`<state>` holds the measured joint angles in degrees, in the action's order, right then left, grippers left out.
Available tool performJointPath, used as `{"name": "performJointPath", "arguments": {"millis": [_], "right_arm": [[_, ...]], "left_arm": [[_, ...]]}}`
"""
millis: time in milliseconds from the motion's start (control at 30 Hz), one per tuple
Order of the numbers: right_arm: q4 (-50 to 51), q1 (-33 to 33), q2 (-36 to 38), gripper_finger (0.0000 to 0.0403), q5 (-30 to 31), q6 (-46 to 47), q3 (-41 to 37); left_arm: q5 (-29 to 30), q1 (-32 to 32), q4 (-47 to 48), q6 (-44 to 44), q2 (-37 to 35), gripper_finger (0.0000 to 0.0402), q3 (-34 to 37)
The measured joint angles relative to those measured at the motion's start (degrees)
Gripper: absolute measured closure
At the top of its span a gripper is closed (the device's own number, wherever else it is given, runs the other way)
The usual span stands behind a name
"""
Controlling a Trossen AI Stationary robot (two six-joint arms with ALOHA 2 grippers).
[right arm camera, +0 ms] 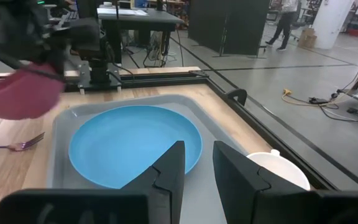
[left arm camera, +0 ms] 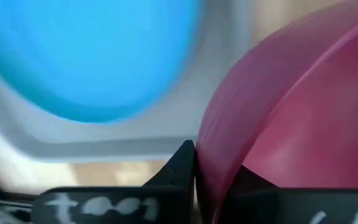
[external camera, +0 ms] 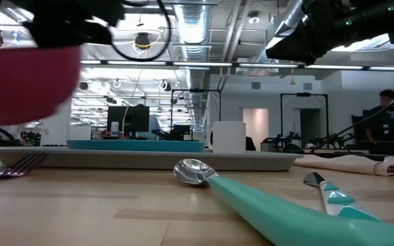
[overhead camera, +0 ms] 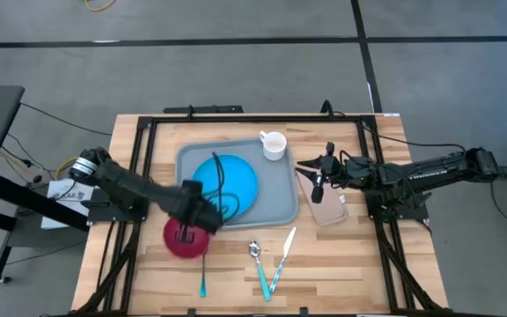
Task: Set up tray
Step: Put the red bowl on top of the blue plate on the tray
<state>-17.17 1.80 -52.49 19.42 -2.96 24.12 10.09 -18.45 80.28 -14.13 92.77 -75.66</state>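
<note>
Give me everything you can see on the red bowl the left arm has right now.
The red bowl is round, smooth and magenta-red, plastic by its look. The left gripper pinches its rim, one finger outside the wall and one inside. In the low view the bowl hangs clear above the wooden table, roughly level. It is off the near-left corner of the tray, not over the blue plate. Whether anything is inside, I cannot tell.

Overhead, table-level, two wrist cameras (tray [overhead camera: 282,198] shared)
</note>
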Motion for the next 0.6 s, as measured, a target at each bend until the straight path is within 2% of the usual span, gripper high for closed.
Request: {"name": "performJointPath", "arguments": {"millis": [100, 233, 433, 500, 600], "right_arm": [[0.0, 0.0, 0.0, 0.0324, 0.0, 0.0, 0.0], [0.0, 0.0, 0.0, 0.0324, 0.0, 0.0, 0.0], [0.5, 0.0, 0.0, 0.0324, 0.1, 0.0, 0.0], [0.8, 0.0, 0.0, 0.0324, 0.1, 0.0, 0.0], [1.9, 0.0, 0.0, 0.0324, 0.1, 0.0, 0.0]], "left_arm": [[2.8, 6.2, -0.3, 4.5, 0.0, 0.0401, -0.4], [2.1, 14.5, -2.8, 13.1, -0.3, 0.0401, -0.5], [-6.6, 25.3, -16.1, 28.7, -1.0, 0.0401, -0.5], [-9.7, 28.5, -19.8, 31.4, -1.0, 0.0401, -0.5], [-11.0, 32.8, -23.0, 33.8, -0.9, 0.0401, -0.2]]}}
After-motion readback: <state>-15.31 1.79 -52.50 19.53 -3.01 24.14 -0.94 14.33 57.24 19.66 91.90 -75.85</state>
